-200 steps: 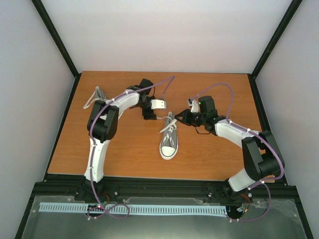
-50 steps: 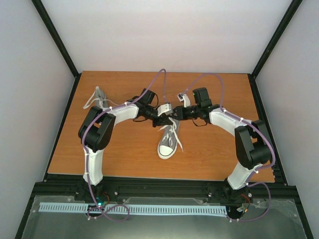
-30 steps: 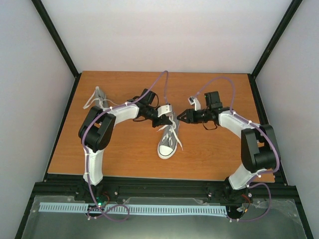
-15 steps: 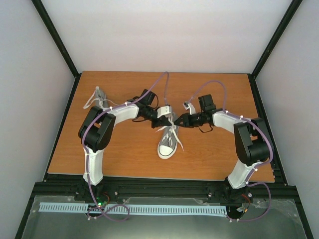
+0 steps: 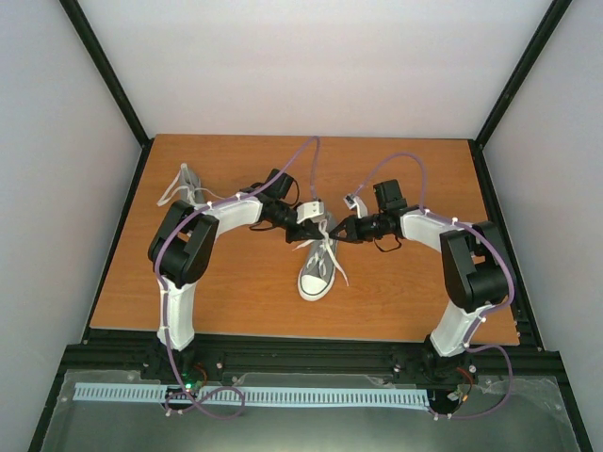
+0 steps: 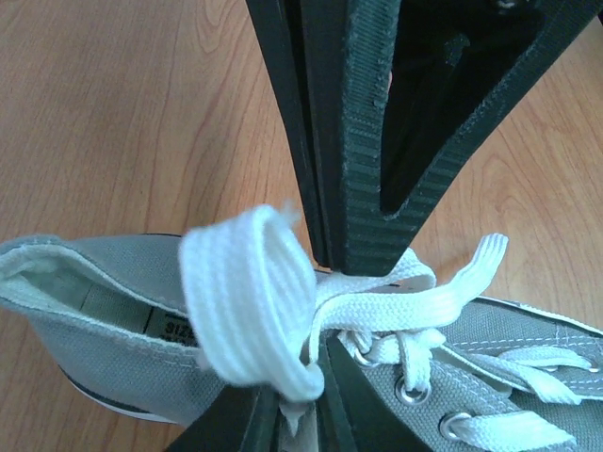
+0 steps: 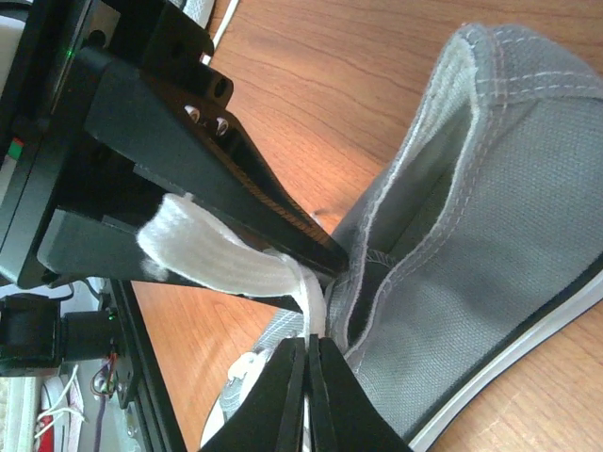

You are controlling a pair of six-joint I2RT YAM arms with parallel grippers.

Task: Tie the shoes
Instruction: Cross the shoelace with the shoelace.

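Top external: small grey canvas sneaker lies near-far, toe twd arm bases, L gripper pinching white lace loop, R gripper clamped on its base.

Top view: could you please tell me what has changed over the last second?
The right gripper, open and drawn back to the right a second ago, moved left to the shoe and shut on the lace. The left gripper stayed clamped on its loop of lace. The shoe and the other shoe stayed put.
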